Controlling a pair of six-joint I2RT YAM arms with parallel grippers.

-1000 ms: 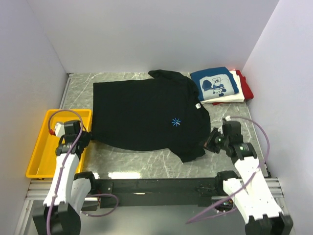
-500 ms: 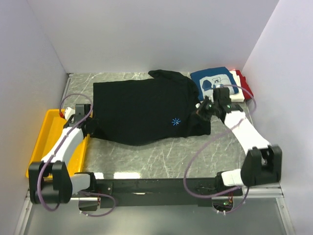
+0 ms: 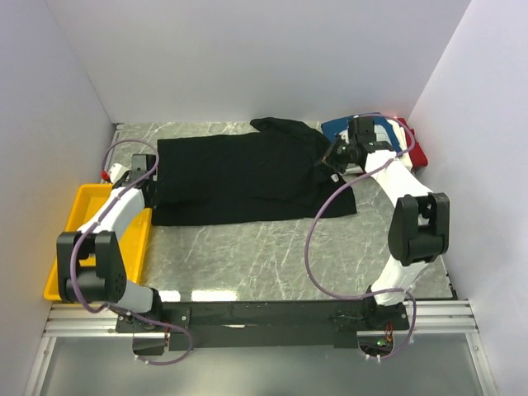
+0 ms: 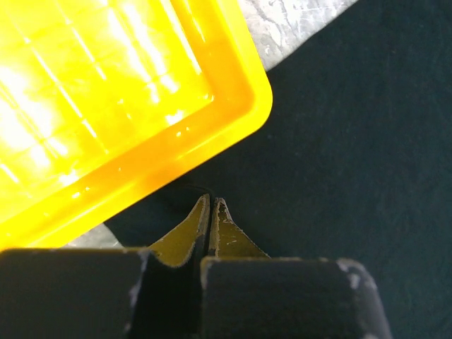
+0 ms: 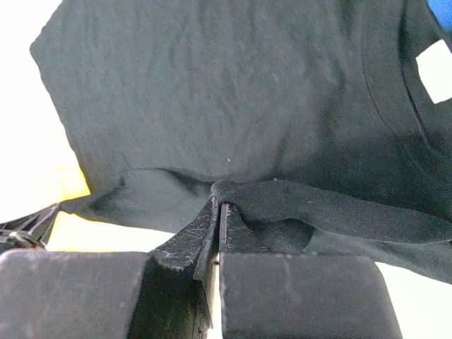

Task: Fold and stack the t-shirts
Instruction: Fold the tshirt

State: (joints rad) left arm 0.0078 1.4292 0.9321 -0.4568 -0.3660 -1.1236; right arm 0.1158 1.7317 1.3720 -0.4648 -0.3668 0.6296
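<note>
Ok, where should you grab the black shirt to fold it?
Pinch a thin edge at each end, coming down from above. The black shirt lies flat and floppy on the table, so only an edge fits between jaws. The left gripper, by the yellow tray, and the right gripper, at the other end, are each shut on one.

On the table [image 3: 272,256], the large t-shirt [image 3: 239,177] lies between the tray [image 3: 62,256], left, and folded t-shirts [image 3: 413,149], right.

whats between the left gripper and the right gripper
The black t-shirt spans from the left gripper to the right gripper, each pinching an edge; the top external view shows it.
</note>
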